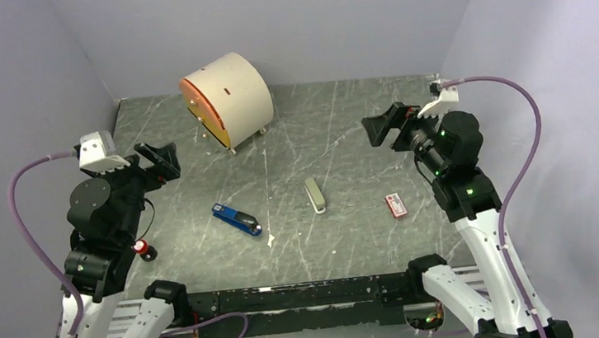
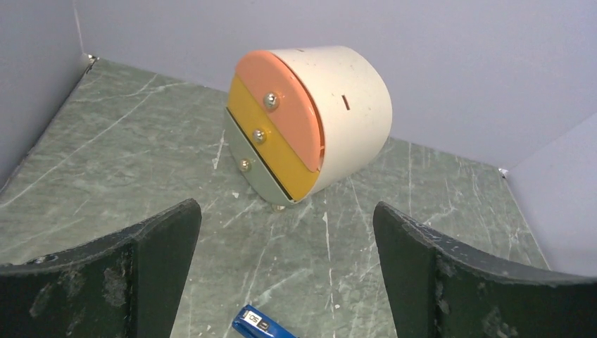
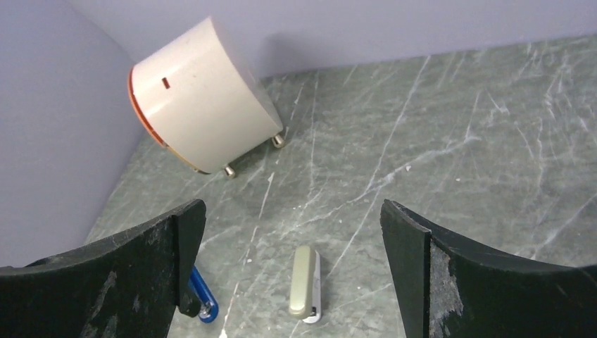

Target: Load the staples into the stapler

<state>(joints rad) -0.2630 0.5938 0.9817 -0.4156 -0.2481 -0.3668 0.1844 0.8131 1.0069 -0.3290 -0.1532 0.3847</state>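
Nearest us, the left fingers (image 2: 148, 260) stand spread wide with nothing between them, raised above the surface (image 1: 342, 132) and aimed at the cream drawer cabinet (image 2: 331, 105). Our right fingers (image 3: 141, 271) are spread just as wide and empty, facing the cabinet from its right. We see the blue stapler (image 1: 236, 219) lying flat, well apart from the cabinet on its near side. What we take for the staples (image 1: 271, 239) is a small red-and-white box off to the right, too small to tell surely. A grey-green stapler (image 1: 314, 195) lies nearer than the cabinet and to its right, with the small red-and-white box (image 1: 397, 204) farther right.
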